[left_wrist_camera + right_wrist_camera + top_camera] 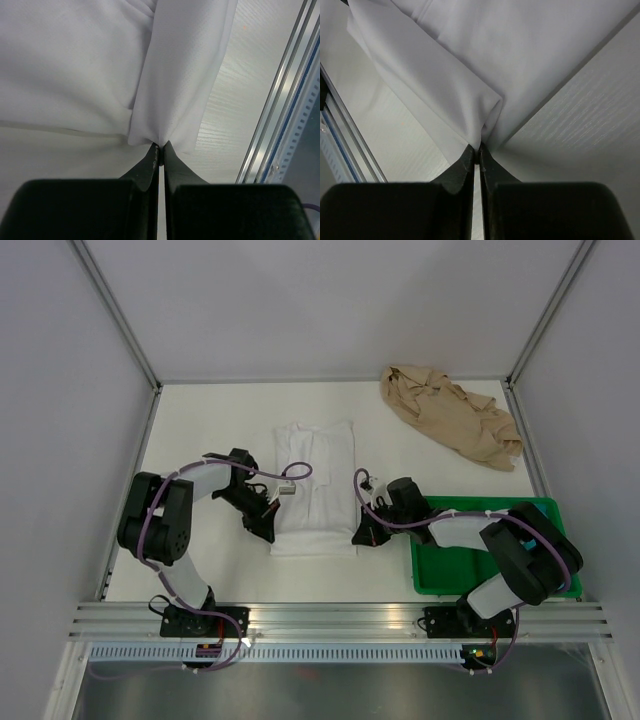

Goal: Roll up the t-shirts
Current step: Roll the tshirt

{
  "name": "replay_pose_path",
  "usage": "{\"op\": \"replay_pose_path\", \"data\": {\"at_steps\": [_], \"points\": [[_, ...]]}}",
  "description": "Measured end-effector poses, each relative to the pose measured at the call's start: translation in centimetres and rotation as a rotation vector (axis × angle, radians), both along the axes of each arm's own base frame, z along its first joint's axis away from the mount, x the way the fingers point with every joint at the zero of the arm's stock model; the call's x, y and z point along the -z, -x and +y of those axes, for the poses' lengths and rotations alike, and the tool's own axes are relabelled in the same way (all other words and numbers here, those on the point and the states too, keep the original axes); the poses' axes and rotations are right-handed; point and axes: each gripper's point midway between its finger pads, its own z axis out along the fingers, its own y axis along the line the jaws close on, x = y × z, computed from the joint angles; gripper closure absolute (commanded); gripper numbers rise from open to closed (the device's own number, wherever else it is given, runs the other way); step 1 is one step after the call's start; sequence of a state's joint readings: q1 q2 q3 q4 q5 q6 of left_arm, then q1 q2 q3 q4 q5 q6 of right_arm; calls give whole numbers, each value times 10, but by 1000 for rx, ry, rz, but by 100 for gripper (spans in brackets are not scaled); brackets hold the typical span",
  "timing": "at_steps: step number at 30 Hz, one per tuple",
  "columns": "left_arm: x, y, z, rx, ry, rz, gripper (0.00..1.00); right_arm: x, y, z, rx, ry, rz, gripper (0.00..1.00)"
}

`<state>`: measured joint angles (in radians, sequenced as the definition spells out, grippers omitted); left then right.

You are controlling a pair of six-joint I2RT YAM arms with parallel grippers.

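From above, the white t-shirt (315, 490) lies folded into a long flat strip in the middle of the tabletop (220, 430). The left claw (266, 528) is at its near left corner and the right claw (364, 536) at its near right corner. The tan t-shirt (450, 425) sits crumpled well beyond the white t-shirt, to its far right, and the green tray (470, 575) is just right of it.

In the left wrist view, the left claw's jaws are pinched together on a gathered corner of fine-knit, matte cotton.

In the right wrist view, the right claw is likewise clamped on a soft, puckered corner of the white t-shirt.

The roll looks to have started: both corners are gripped and the near edge has already been turned over. The next move calls for lifting the near edge evenly and turning it over again toward the far end.
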<state>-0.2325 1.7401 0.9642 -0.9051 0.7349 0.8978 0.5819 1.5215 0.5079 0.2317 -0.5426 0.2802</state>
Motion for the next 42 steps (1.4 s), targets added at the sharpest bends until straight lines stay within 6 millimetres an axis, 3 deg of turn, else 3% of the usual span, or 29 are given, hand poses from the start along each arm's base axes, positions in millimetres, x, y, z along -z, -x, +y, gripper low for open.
{"op": "replay_pose_path", "data": {"at_steps": [2, 7, 12, 14, 16, 18, 21, 26, 28, 32, 37, 42], "points": [[1, -2, -1, -11, -2, 3, 98, 3, 2, -2, 15, 4, 21, 87], [1, -6, -1, -31, -10, 4, 97, 1, -2, 0, 45, 0, 42, 63], [1, -7, -1, -36, -13, 0, 96, -9, -10, -12, 100, 55, -2, 58], [0, -8, -1, -36, -12, -3, 96, -22, -15, -20, 134, 79, -53, 58], [-1, -8, -2, -36, -10, -9, 95, -42, -21, -25, 166, 81, -126, 64], [-2, -8, -2, -36, -9, -11, 94, -61, -27, -25, 190, 69, -198, 79], [-2, -8, -2, -37, -10, -10, 94, -77, -21, -2, 149, 36, -272, 90], [-2, -8, -2, -44, -12, -5, 92, -56, 14, 50, -12, 0, -232, 100], [-2, -9, -2, -46, -13, -4, 91, -41, 18, 58, -24, 5, -196, 100], [-3, -10, -2, -50, -13, -7, 90, -24, 12, 63, 10, 5, -153, 100], [-5, -15, -3, -52, -14, -19, 90, -28, -7, 67, 81, -53, -143, 100], [-6, -19, -2, -51, -23, -33, 90, -17, -20, 49, 178, -79, -96, 100]]}}
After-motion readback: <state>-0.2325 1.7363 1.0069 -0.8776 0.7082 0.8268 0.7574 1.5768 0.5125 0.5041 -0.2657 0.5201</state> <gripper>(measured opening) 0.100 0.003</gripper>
